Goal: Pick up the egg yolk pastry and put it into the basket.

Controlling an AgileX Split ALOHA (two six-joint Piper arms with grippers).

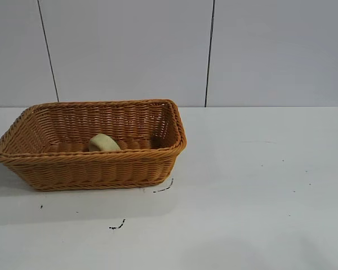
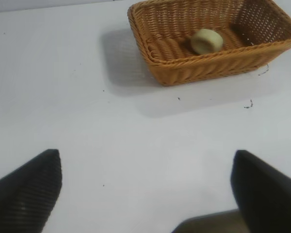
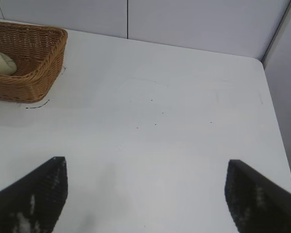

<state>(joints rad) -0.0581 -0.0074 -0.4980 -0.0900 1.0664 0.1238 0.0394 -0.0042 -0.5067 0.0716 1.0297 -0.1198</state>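
Egg yolk pastry [image 1: 104, 143] lies inside the wicker basket [image 1: 90, 169], both claws held back with nothing in them.

Over the table's [image 1: 253, 185] near edge the left gripper [image 2: 145, 194] and right gripper [image 3: 145, 194] hover with fingers spread wide (only the dark fingertips show); farther off the basket stands toward the table's left rear, the pastry on its floor near the middle.
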